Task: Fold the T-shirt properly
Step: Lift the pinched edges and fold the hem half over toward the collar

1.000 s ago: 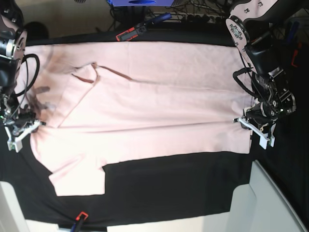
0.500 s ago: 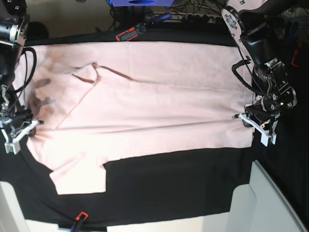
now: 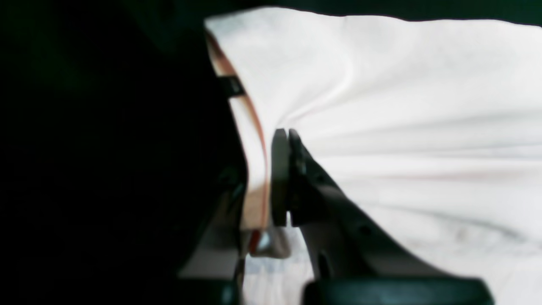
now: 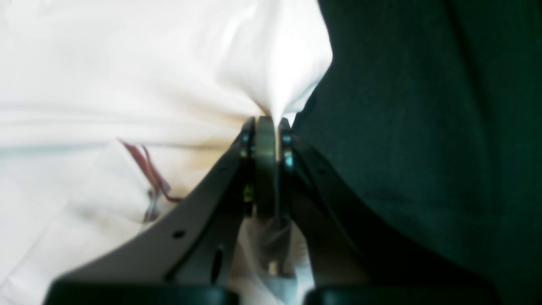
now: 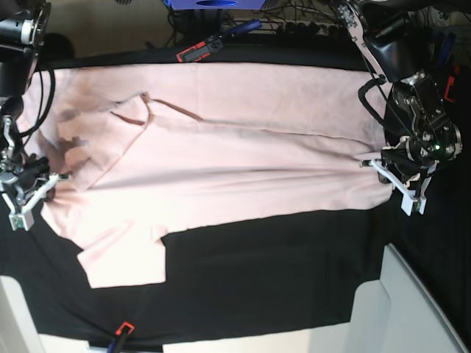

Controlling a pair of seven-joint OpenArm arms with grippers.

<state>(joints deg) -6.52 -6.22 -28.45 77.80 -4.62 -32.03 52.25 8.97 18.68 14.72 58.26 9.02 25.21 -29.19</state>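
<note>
Pink cotton fills most of the scene: the T-shirt [image 5: 243,158] lies spread across the black table cloth [image 5: 265,279], stretched taut between the two grippers, one at each end of it. Fine creases run straight from one gripper to the other, so the cloth looks pulled under tension. One sleeve [image 5: 125,261] lies flat on the near side, below and inward of the right gripper, while a flap near the collar [image 5: 136,110] is already turned over farther from it. Judging by this, only a first partial fold exists; the body is not yet halved, and the sleeves and the final folds remain.

The left gripper [image 5: 401,180] is clamped on the hem edge, its jaws pressed together with fabric pinched between them in the left wrist view. The right gripper [image 5: 29,193] is likewise closed on the collar-end edge, with the cloth bunching into a peak right at its tips [image 4: 266,123].
</note>
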